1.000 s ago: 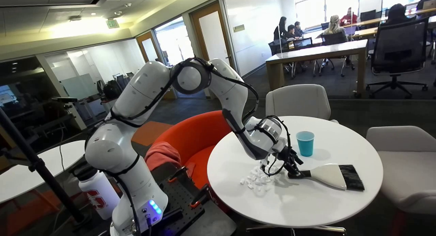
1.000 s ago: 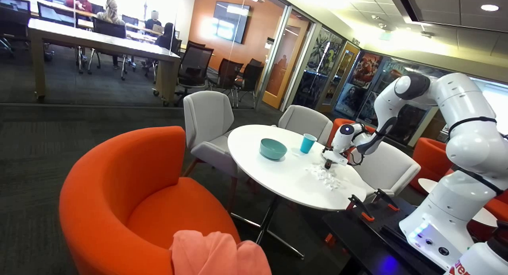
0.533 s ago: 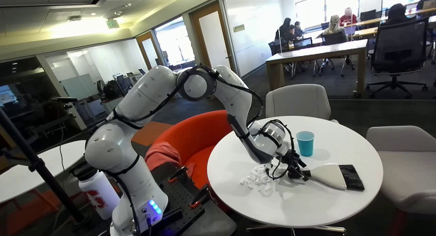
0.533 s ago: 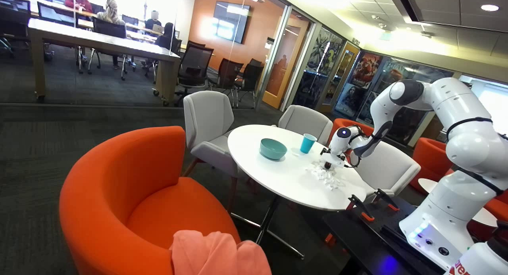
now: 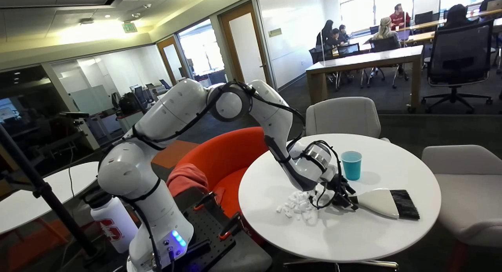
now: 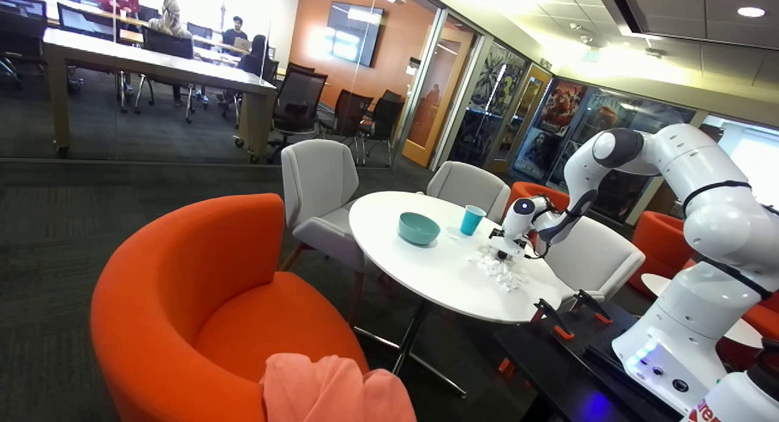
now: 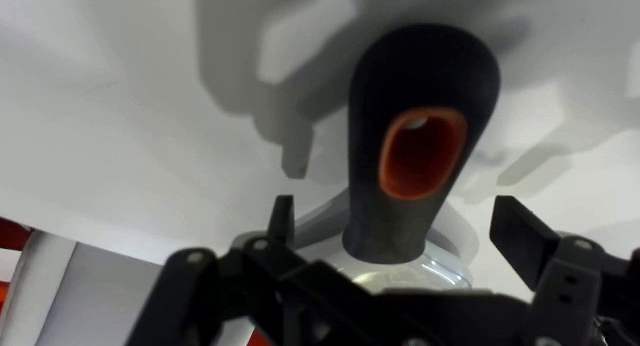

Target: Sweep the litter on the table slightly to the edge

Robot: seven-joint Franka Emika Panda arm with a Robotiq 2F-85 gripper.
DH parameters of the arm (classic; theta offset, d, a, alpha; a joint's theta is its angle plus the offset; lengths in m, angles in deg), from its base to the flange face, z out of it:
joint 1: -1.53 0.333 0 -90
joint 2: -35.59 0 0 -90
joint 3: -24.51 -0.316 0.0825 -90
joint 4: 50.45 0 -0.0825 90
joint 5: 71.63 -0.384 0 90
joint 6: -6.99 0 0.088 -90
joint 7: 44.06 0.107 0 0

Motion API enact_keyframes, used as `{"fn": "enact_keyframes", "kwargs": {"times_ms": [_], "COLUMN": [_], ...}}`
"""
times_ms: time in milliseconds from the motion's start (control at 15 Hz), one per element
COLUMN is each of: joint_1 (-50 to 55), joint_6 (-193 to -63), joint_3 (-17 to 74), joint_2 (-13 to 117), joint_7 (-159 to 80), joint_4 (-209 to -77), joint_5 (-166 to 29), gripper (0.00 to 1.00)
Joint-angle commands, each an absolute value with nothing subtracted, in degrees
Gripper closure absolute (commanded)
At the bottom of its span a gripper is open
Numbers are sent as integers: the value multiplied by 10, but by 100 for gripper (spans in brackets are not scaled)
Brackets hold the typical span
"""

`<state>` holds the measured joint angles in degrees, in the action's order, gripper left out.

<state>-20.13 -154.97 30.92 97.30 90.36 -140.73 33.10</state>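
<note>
Here's the brush (image 5: 378, 203) on the white table (image 5: 345, 240), and over its handle (image 7: 425, 84) waits the tool (image 7: 392, 218), fingers (image 7: 522, 236) spread, one to each side, nothing pinched. The litter (image 5: 300, 205) lies just off the brush's handle end, away from the bristles (image 5: 406, 204). Taking hold of the brush looks like the step in hand; sweeping comes after. And the line-up is good: wrist view has the handle about midway, daylight on both sides. How low the fingertips sit against it, I can't tell. So get them level with the handle's flanks without pressing into the table, then close evenly, or the brush may twist. Lift gently, minding the blue cup (image 5: 351, 166) standing near the brush, not touching it. With bristles pointing away from the litter, expect a repositioning before any light stroke.
</note>
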Motion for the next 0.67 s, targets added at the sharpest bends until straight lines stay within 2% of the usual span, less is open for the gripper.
{"fn": "enact_keyframes", "kwargs": {"times_ms": [0, 67, 200, 333, 467, 600], "joint_1": [-201, -200, -200, -200, -199, -198], "joint_6": [-1542, -1541, -1541, -1541, -1540, -1540], "joint_3": [307, 307, 307, 307, 307, 307], "joint_2": [985, 987, 990, 992, 992, 993], "joint_7": [910, 909, 908, 907, 905, 904], "joint_4": [-1386, -1383, -1379, -1377, -1375, -1375], "joint_5": [326, 325, 323, 321, 319, 319], "gripper": [17, 27, 38, 39, 30, 30]}}
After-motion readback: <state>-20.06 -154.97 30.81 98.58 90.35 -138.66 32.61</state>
